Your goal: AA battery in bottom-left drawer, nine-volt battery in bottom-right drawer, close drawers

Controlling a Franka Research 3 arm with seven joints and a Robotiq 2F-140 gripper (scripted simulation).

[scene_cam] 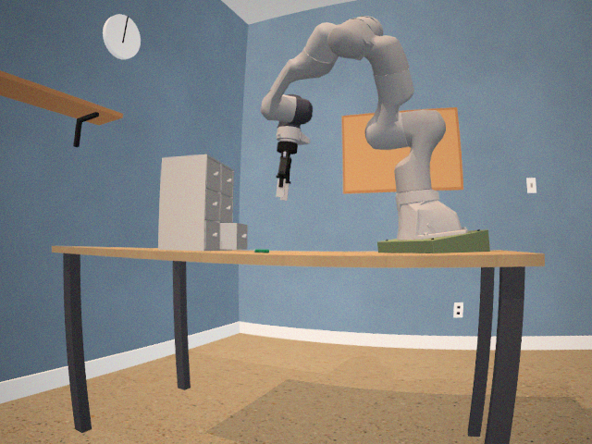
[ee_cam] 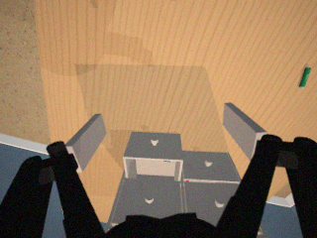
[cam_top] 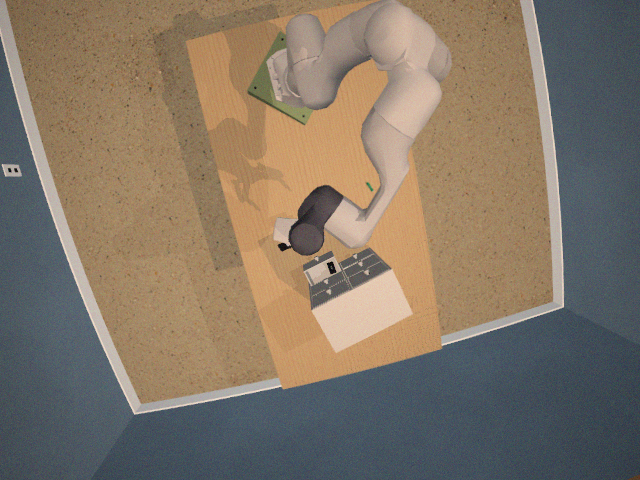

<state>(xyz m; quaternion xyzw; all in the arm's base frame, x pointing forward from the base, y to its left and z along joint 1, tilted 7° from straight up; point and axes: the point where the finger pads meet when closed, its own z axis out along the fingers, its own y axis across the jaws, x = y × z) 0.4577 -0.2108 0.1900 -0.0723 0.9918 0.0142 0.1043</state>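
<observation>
The AA battery (cam_top: 369,186) (scene_cam: 262,251) (ee_cam: 304,77), green, lies on the table in front of the chest. The white chest (cam_top: 361,315) (scene_cam: 181,203) stands upright with grey drawer fronts. Its bottom right drawer (cam_top: 316,260) (scene_cam: 242,229) (ee_cam: 168,144) is pulled well out and looks level. The nine-volt battery (cam_top: 331,267), dark, lies inside it; the wrist view barely shows it. The bottom left drawer (scene_cam: 210,240) (ee_cam: 218,161) and upper drawers look shut. My gripper (scene_cam: 282,191) (ee_cam: 161,119) is open and empty, pointing down, high in front of the chest; the arm mostly hides it in the top view.
The table (cam_top: 320,144) (scene_cam: 334,258) has an edge beyond the open drawer's side. The robot stands on a green base plate (cam_top: 261,85) (scene_cam: 406,247) at the table's other end. A wall shelf (scene_cam: 57,100) hangs beyond the chest's side of the table.
</observation>
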